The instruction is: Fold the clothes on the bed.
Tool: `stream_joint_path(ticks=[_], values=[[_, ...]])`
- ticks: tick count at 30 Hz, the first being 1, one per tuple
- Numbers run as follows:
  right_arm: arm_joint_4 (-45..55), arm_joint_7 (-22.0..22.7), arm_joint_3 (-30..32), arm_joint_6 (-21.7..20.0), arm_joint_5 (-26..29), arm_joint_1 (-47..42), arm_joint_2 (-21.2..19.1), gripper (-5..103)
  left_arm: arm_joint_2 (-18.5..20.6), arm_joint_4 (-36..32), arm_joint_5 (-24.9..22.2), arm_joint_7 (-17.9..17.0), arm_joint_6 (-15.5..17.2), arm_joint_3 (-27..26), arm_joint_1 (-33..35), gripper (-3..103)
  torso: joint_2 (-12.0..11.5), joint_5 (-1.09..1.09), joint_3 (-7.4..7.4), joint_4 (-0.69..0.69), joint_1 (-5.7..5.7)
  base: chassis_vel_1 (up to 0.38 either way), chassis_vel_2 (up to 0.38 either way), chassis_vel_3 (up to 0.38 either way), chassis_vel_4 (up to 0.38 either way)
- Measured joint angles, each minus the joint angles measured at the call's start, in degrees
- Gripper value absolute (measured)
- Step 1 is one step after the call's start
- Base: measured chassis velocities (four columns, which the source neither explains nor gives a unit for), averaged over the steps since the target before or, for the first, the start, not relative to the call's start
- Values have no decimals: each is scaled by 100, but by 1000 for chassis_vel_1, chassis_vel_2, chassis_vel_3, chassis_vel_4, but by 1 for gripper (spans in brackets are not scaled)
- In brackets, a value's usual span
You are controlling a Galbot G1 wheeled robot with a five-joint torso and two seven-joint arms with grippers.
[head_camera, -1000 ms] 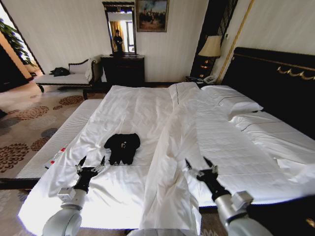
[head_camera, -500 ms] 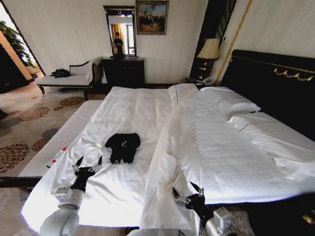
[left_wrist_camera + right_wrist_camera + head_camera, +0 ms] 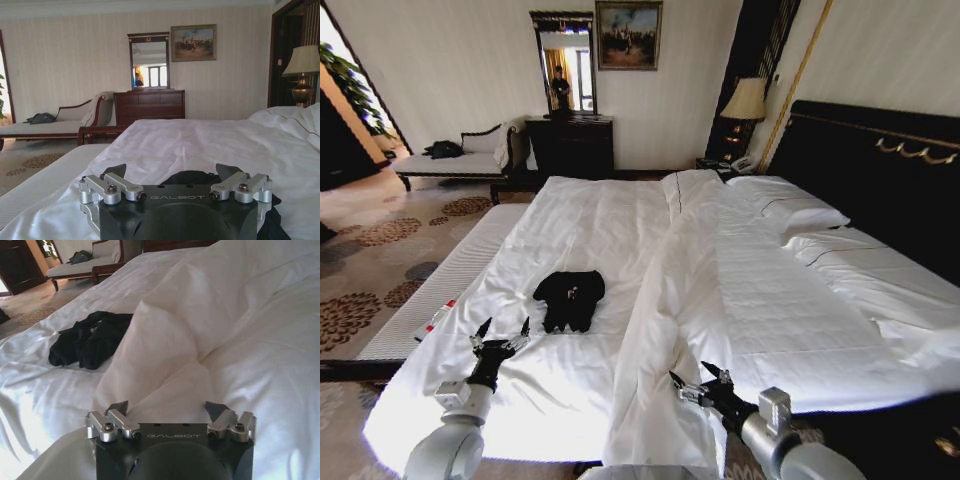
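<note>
Since a second ago the right gripper (image 3: 697,384) has dropped toward the bed's (image 3: 620,215) near edge, jaws spread, empty. Left gripper (image 3: 500,333) hovers open, empty too, just short of the crumpled black T-shirt (image 3: 569,298) — soft, limp, light, best pinched at its shoulders.

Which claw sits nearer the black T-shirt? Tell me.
Left. The left claw hovers open just short of the black T-shirt; the right claw is open farther off, beyond the duvet ridge.
</note>
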Motion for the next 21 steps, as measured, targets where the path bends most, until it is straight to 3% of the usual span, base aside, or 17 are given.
stream_joint_path(ticks=[1,8,10,14,17,21], values=[[0,0,0,0,0,0,0,90,0,0,0,0,0,0,0,100,0,0,0,0,0,0,0,0,0],[-3,-10,-224,-4,-268,-13,22,58,1,25,-5,-4,4,-17,-1,100,0,-2,-1,0,-2,0,0,0,0],[-3,-12,-229,-4,-286,-14,18,58,-1,26,-6,-4,4,-23,6,100,0,-1,0,0,-1,0,0,0,0],[-4,-13,-230,-8,-312,-12,-23,37,-9,27,-10,-4,5,-33,10,100,0,-1,0,0,-1,0,0,0,0],[-4,-15,-233,-11,-318,-6,-33,31,-15,22,-10,-5,4,-33,1,100,0,-2,0,0,-2,0,0,0,0],[-4,-23,-256,-12,-361,-4,-30,15,-20,18,-11,-8,4,-34,-1,100,0,-1,-1,0,-2,0,0,0,0]])
